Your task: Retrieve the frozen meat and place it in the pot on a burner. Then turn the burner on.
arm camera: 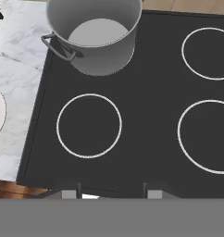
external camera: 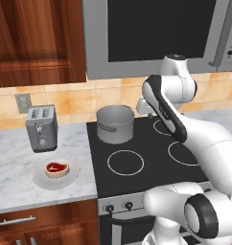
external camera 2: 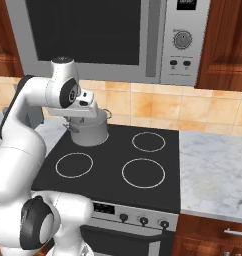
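From my remote station I noted the small round raw steak (external camera: pixel 57 168), red with a pale fatty rim, lying on a round white plate (external camera: pixel 41 180) on the marble counter (external camera: pixel 12 162), left of the black glass cooktop (external camera: pixel 151 165). The plain grey metal pot (external camera: pixel 115 124) stood empty on the rear left burner, its short handle toward the counter. A boxy grey two-slot toaster (external camera: pixel 41 127) sat behind the plate, against the wall. The gripper (arm camera: pixel 111 190) hung above the front of the cooktop, fingers pressed together on nothing, well apart from steak and pot.
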